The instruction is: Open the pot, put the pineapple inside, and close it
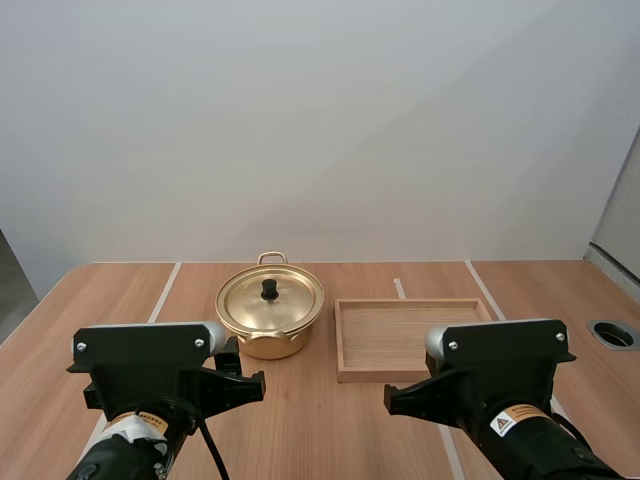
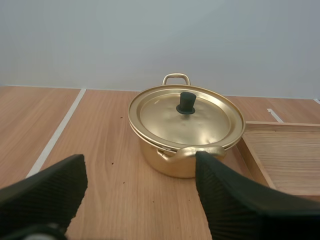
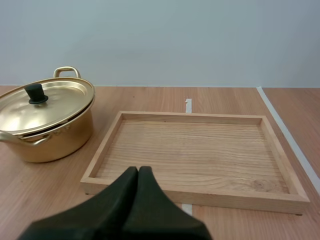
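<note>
Toward the far edge of the tabletop point(image 1: 100, 300), a little left of its middle, stands the gold pot point(image 1: 268, 338). Its lid point(image 1: 285, 305) sits flat on the rim, with a black knob point(image 1: 269, 289) upright at its centre. One loop handle points to the far edge and the other to the near edge. Just to the pot's right lies a wooden tray point(image 1: 410, 340), close beside it but not touching, with its long sides parallel to the far edge.

My left gripper point(image 2: 139, 165) hangs over the near part of the tabletop, facing the pot's near handle. Its two fingers are spread wide and hold nothing. My right gripper point(image 3: 138, 172) hangs over the near part as well, in front of the tray's near rim, with its fingers pressed together into one dark wedge.
</note>
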Tool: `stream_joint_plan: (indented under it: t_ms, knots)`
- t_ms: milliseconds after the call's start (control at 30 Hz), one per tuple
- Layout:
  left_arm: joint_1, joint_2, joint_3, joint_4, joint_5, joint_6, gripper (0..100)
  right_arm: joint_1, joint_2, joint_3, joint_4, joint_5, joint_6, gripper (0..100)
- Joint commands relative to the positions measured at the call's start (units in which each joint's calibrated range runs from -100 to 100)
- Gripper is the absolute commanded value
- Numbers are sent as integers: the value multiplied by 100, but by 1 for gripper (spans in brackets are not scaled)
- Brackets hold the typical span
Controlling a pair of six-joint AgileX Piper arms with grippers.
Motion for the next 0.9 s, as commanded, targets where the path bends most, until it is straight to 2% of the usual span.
stream_joint_plan:
  t_ms: [0,867]
  knots:
    - [4,-22,19,15,-132,-65,98,51,-40,21,-26,-29,-16,0]
    - [4,-22,19,15,-132,-63,98,99,-40,21,-26,-29,-16,0]
